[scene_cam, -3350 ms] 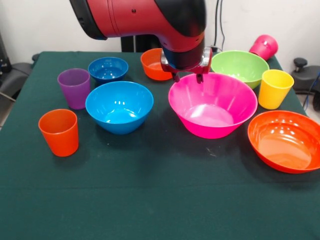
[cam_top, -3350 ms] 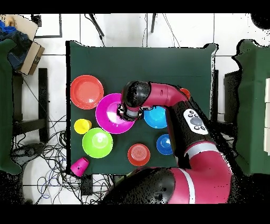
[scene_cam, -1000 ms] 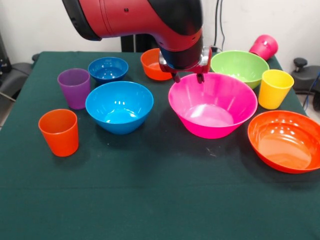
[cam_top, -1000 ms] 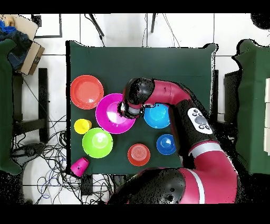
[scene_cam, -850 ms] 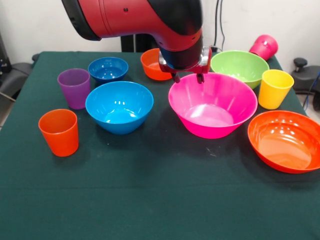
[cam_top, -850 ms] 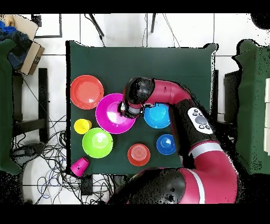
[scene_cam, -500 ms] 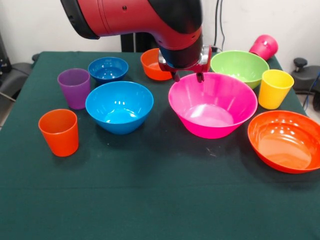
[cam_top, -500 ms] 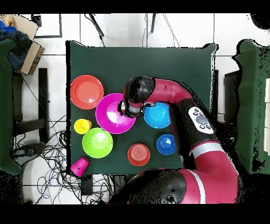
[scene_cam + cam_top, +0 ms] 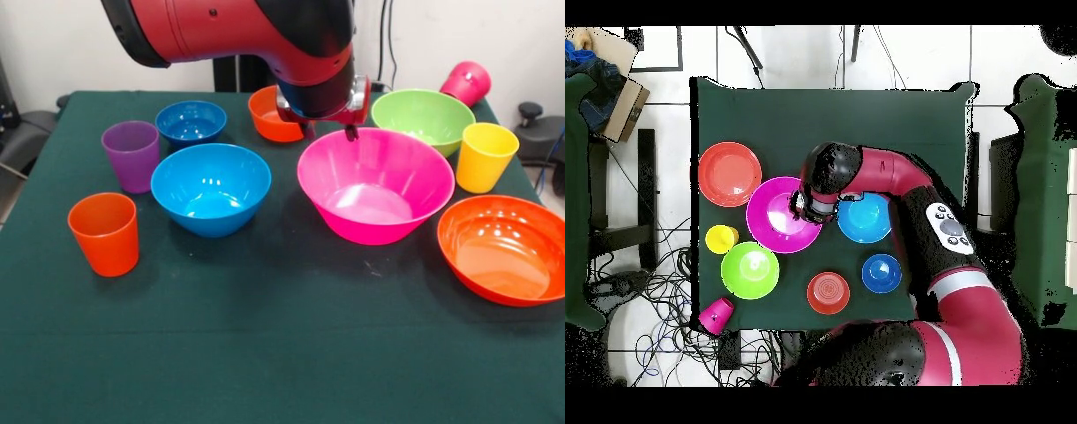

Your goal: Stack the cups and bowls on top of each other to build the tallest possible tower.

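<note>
My gripper point(image 9: 329, 132) hangs open just above the far left rim of the very large pink bowl point(image 9: 375, 187), nothing between its fingers. From overhead the gripper point(image 9: 805, 207) is at the pink bowl's point(image 9: 777, 218) edge, beside the medium blue bowl point(image 9: 867, 222). All pieces stand apart, unstacked: medium blue bowl point(image 9: 211, 188), small blue bowl point(image 9: 191, 122), small orange bowl point(image 9: 267, 115), lime green bowl point(image 9: 423, 119), large orange bowl point(image 9: 503, 249), orange cup point(image 9: 104, 234), purple cup point(image 9: 131, 155), yellow cup point(image 9: 485, 156). The magenta cup point(image 9: 466, 82) lies on its side at the far corner.
The dark green table point(image 9: 265, 353) has open cloth along its near side. The overhead view shows a cardboard box point(image 9: 620, 105) and cables on the floor beside the table point(image 9: 865, 120). The arm hides the orange and purple cups there.
The gripper has risen slightly above the pink bowl's rim and the arm has shifted a little. No cup or bowl has moved.
</note>
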Robot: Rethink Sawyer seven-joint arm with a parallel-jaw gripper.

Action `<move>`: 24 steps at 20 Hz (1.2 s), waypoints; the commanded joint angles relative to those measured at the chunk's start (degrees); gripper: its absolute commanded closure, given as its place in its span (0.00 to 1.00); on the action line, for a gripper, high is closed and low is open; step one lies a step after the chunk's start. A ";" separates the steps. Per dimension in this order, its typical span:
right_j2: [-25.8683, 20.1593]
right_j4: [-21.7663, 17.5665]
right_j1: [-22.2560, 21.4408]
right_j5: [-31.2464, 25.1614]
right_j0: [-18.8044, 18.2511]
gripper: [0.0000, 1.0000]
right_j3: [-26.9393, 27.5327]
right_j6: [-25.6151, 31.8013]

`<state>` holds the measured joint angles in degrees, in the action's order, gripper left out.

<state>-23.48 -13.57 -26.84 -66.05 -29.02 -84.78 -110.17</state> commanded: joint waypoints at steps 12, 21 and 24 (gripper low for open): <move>-3.69 -5.58 0.05 -2.56 -2.19 0.00 2.82 13.53; -3.79 -6.23 0.53 -1.45 -2.30 0.00 2.73 13.10; -3.69 -6.66 1.36 -0.09 -2.61 0.00 2.39 13.08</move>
<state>-25.03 -14.01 -26.95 -66.05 -31.33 -84.78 -110.17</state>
